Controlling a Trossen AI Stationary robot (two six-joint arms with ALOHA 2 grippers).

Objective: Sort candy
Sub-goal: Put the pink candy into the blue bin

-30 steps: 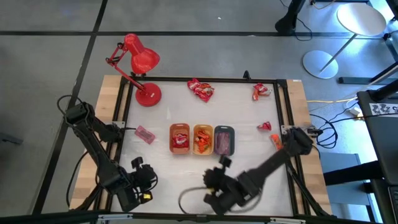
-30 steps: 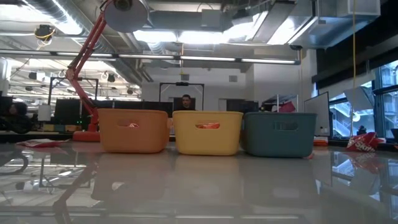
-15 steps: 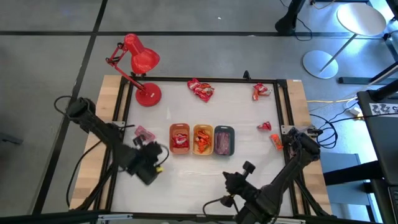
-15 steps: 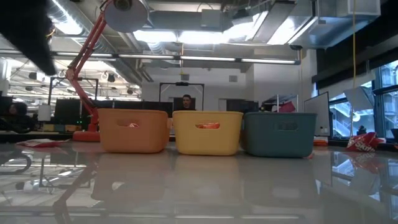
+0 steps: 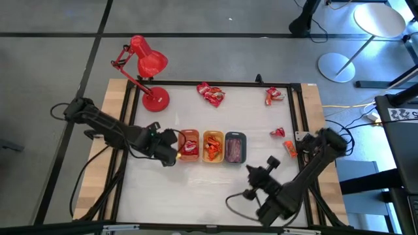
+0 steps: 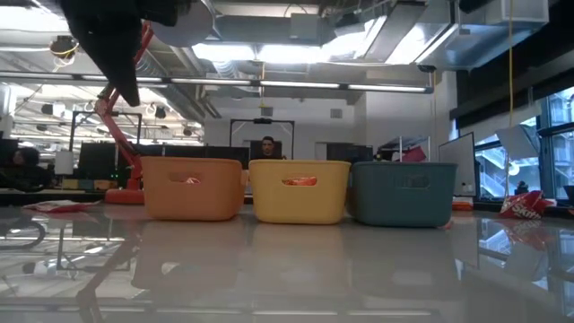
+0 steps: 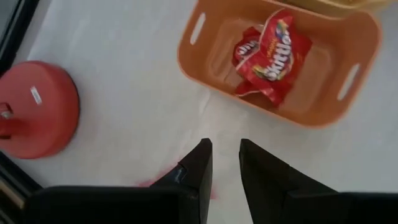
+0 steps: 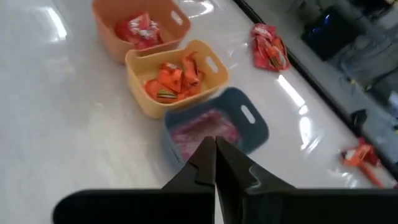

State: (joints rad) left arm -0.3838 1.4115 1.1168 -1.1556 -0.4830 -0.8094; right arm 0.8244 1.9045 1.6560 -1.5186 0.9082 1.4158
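While red candy [image 7: 268, 55] lies in the orange tray [image 7: 214, 59]; left gripper [image 7: 222, 163] beside it, fingers narrowly apart, empty | right gripper [image 8: 215, 163] near bench's front edge, fingers closed, empty

Two-arm pose, seen from above. The left arm reached from the desk's left edge toward the middle in a long, low line, its left gripper [image 5: 171, 155] held above the desk, as the level view confirmed. In the left wrist view its fingers [image 7: 198, 169] stood a narrow gap apart; whether they gripped anything could not be told. The right arm folded back from the right edge toward the near side, the right gripper [image 5: 269, 163] pointing inward, its jaws pressed together and empty.
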